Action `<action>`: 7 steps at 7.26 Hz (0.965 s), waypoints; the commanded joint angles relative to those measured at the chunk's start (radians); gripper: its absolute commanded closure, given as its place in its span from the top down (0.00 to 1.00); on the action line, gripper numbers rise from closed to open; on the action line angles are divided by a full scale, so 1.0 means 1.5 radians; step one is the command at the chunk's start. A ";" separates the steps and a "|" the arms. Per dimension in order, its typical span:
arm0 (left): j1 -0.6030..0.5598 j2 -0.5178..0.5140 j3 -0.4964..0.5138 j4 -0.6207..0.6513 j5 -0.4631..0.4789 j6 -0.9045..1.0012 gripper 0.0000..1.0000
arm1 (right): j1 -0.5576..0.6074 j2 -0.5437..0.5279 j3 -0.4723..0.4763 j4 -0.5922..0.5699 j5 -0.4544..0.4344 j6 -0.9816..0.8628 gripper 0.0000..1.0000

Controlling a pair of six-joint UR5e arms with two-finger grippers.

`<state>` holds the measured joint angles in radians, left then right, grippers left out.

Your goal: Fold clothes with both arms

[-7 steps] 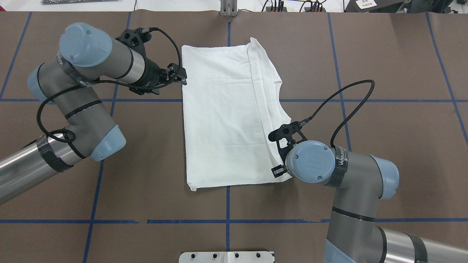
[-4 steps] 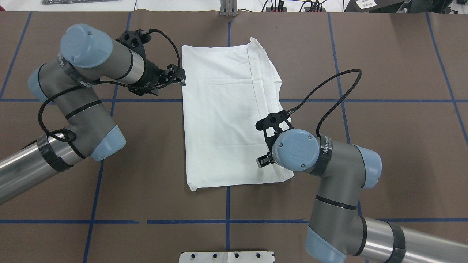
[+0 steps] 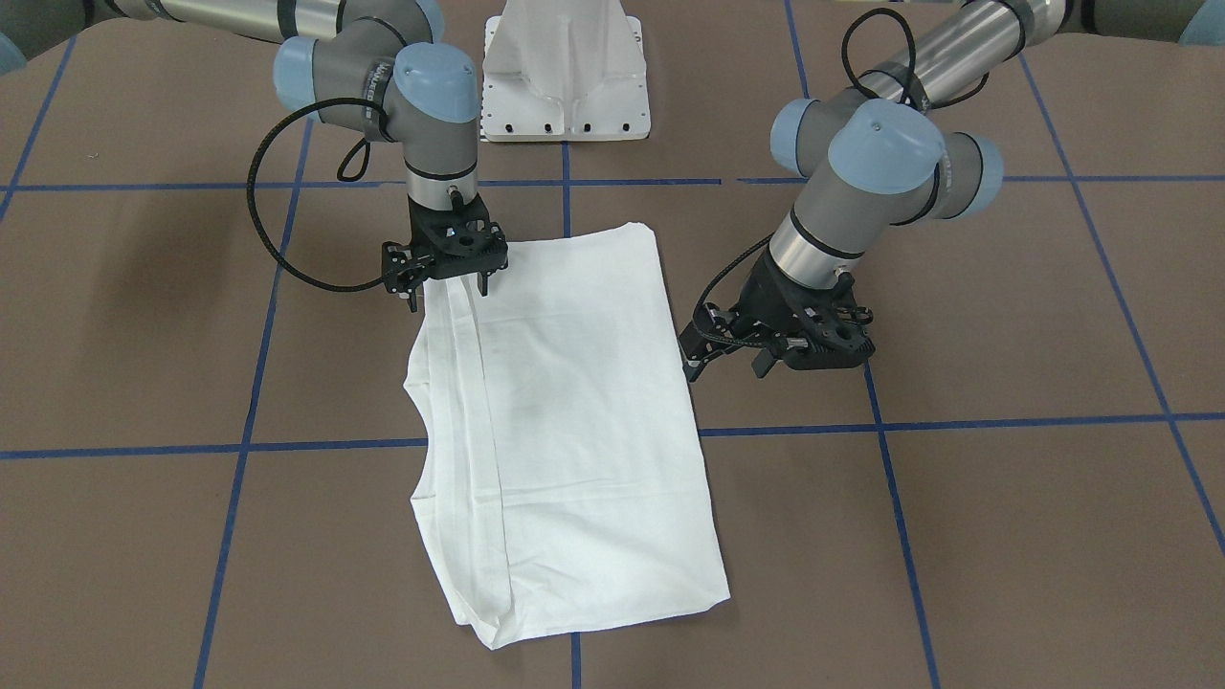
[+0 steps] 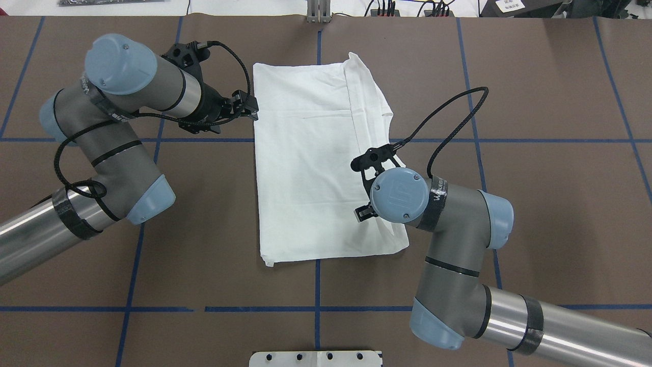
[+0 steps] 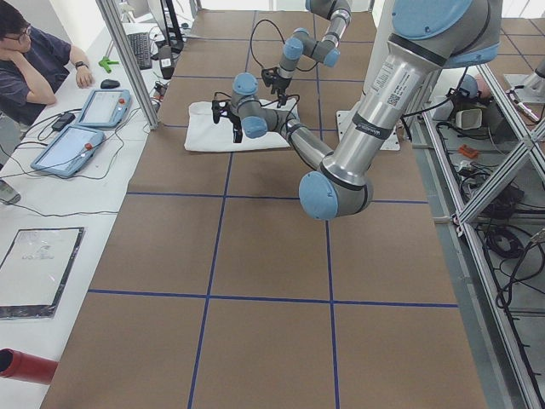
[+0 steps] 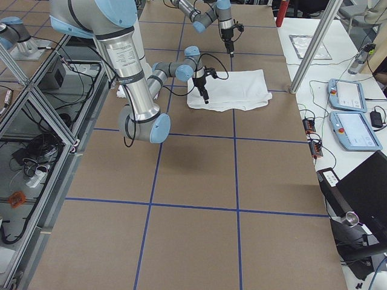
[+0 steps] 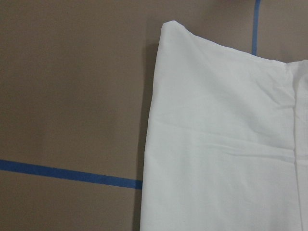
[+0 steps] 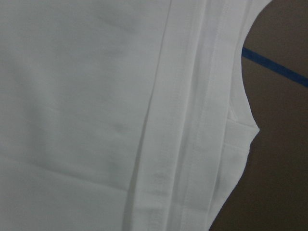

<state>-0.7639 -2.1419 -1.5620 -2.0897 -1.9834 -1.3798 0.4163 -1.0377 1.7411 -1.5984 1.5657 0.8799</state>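
- Overhead exterior view: the right arm (image 4: 448,204) has swung inward from the right edge of the T-shirt (image 4: 305,168) to hover over its layered strip, while the left gripper (image 4: 253,108) has barely shifted.
- This looks like positioning for the next fold; no cloth is lifted yet.
- The right gripper (image 3: 448,287) is spread and empty above the near right part; the left gripper, also spread, sits just beside the left edge.
- The T-shirt lies flat on the table (image 4: 535,178), folded lengthwise.

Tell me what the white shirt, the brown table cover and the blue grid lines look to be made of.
White folded shirt: soft, matte knit cloth, probably cotton; stitched hems and gentle creases show.
Brown table cover: smooth matte sheet, perhaps paper or vinyl; the look leaves it open.
Blue grid lines: thin stuck-on tape, judging by a gap in one strip.
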 commanded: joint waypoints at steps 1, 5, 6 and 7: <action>0.000 -0.001 0.000 -0.001 0.000 0.000 1.00 | -0.001 -0.001 -0.007 0.000 0.002 -0.002 1.00; 0.000 0.000 0.000 -0.005 0.000 0.000 1.00 | -0.007 -0.010 -0.007 -0.003 0.008 -0.002 1.00; 0.000 -0.001 0.000 -0.005 0.000 0.002 1.00 | -0.006 -0.020 -0.007 -0.003 0.009 -0.002 1.00; 0.000 -0.001 0.000 -0.005 0.000 0.002 1.00 | -0.002 -0.027 -0.004 -0.003 0.009 -0.002 1.00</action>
<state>-0.7639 -2.1424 -1.5616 -2.0969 -1.9834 -1.3781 0.4087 -1.0642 1.7314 -1.6028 1.5780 0.8775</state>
